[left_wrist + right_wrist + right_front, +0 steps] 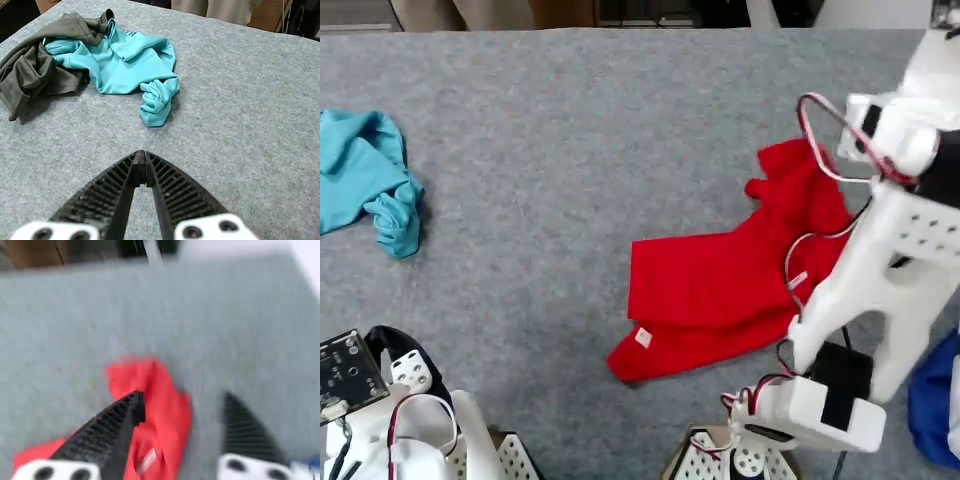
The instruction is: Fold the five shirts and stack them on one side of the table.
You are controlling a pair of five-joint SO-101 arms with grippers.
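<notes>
High view, red shirt (720, 290) partly behind R arm (910, 250), R tool (182, 400) apart, L tool (145, 162) together

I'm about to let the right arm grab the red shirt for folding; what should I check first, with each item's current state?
1. Fingers of the right gripper open: ok.
2. It hangs above the red shirt: ok.
3. Red shirt lying flat: not ok, its far end is bunched.
4. The left gripper shut, apart from the teal shirt: ok.
5. All five shirts located: cannot tell; besides these, an olive shirt and a blue cloth show.
</notes>
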